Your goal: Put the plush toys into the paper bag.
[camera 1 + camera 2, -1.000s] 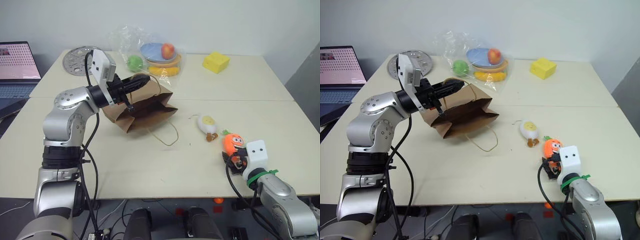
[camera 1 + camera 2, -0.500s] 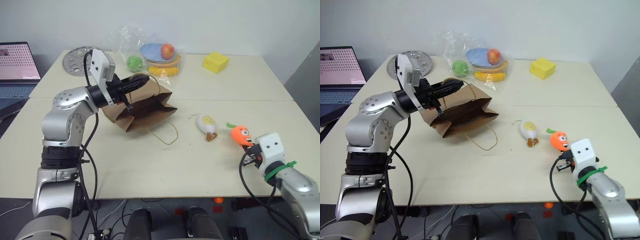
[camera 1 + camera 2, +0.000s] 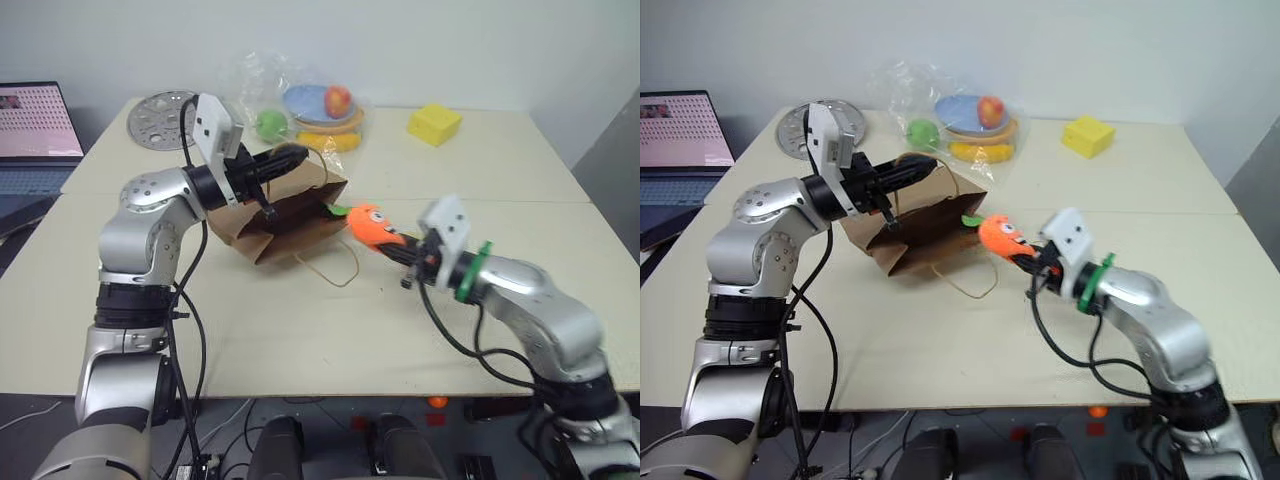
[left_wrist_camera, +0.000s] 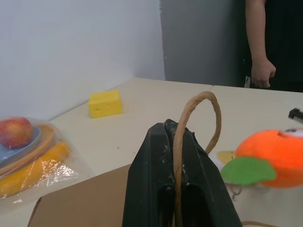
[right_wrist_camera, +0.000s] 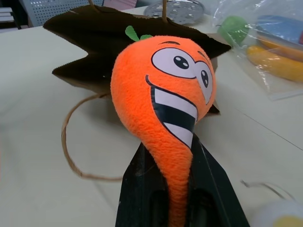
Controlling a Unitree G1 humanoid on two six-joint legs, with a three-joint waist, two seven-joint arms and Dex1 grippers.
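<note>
My right tool [image 5: 182, 198] is clamped on the carrot's [image 3: 372, 224] thin end, head just outside the paper bag's [image 3: 285, 215] mouth. My left tool [image 4: 175, 156] is shut on the bag's handle [image 4: 201, 116], lifting it. No toy is inside yet, I judge; the egg toy [image 5: 277, 218] waits on the table [image 3: 300, 320].

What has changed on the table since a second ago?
The right tool closed on the carrot toy, lifted it off the table's near right part and carried it left to the paper bag's open mouth. The left tool stays shut on the bag's upper handle. The bag, fruit bag and yellow block stayed put.
</note>
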